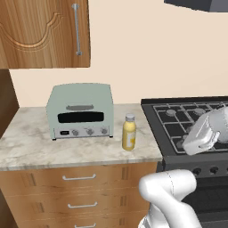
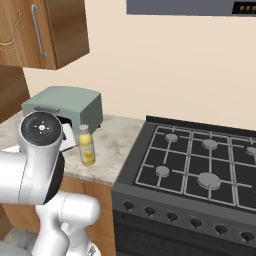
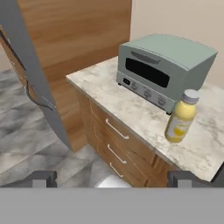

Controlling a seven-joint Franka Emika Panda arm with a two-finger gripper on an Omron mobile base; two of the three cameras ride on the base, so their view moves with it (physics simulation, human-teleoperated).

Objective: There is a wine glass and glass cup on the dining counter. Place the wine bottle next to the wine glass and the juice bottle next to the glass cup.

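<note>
**Juice bottle upright on the marbled worktop, hand spread wide and empty**

While the arm hung back from the worktop, the scene lay as follows. A pale marbled worktop ran along a cream wall, carried on wooden drawer units with metal handles. A grey-green toaster oven sat toward the back of it, door and knobs facing out. The juice bottle stood upright on the stone, just beside the oven's front right corner and apart from it, yellow body and pale cap plain in all views. To its right the worktop ended against a black gas stove with grates and burners; a row of knobs ran along the stove's front. A wooden wall cabinet hung above the oven, and a dark hood showed over the stove.

Bare stone lay in front of the bottle out to the worktop's front edge, and between bottle and stove. Left of the oven the worktop met a tall wooden panel. Grey tiled floor showed below in the hand view.

The gripper stood out in front of the drawers, well apart from the bottle. Its fingertips sat at their widest, holding nothing and touching nothing.
</note>
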